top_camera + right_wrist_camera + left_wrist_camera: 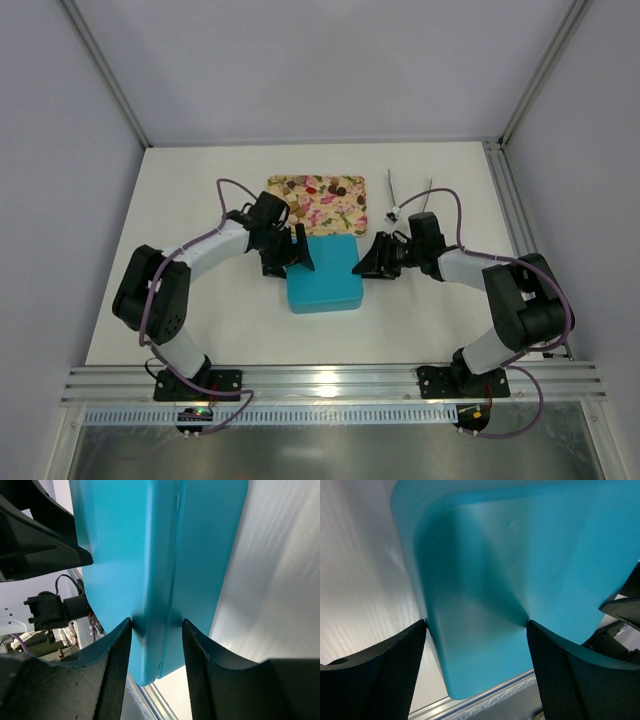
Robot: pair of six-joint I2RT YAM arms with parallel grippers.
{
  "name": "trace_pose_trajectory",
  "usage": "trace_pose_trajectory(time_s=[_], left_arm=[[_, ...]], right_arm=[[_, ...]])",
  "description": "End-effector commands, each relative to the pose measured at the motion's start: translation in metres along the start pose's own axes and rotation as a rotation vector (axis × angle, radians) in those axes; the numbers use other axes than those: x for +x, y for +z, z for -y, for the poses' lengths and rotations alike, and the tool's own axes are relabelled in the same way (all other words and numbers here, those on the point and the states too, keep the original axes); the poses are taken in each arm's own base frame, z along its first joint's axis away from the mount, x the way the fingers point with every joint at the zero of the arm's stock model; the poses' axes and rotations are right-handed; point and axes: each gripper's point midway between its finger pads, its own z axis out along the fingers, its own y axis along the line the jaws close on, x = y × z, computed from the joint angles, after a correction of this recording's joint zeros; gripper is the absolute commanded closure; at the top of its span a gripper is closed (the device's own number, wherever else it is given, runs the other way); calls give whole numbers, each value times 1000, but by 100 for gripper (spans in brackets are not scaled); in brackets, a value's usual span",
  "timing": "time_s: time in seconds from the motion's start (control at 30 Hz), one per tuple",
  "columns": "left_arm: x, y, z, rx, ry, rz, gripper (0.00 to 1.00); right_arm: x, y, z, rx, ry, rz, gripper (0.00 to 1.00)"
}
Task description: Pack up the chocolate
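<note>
The chocolate (pixel 313 187) lies as small brown and reddish lumps on a flowered tray (pixel 330 216) at the back of the table. In front of the tray is a closed teal box (pixel 324 275). My left gripper (pixel 298 252) holds the box's left far edge. In the left wrist view both fingertips (pixel 422 630) press on the teal box (pixel 520 555), with the left gripper (pixel 476 625) spanning it. My right gripper (pixel 365 262) clamps the box's right side. In the right wrist view the right gripper (pixel 156 625) pinches the teal box (pixel 150 540) across its lid seam.
Thin metal tongs (pixel 396 192) lie on the white table to the right of the tray. An aluminium rail (pixel 330 380) runs along the near edge, and grey walls close in the sides and back.
</note>
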Motion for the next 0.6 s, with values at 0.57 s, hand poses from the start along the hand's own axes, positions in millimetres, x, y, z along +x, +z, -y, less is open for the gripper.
trace_pose_trajectory(time_s=[0.57], left_arm=[[37,24,-27,-150,-27,-46,21]], right_arm=[[60,4,30,48,67,-19,58]])
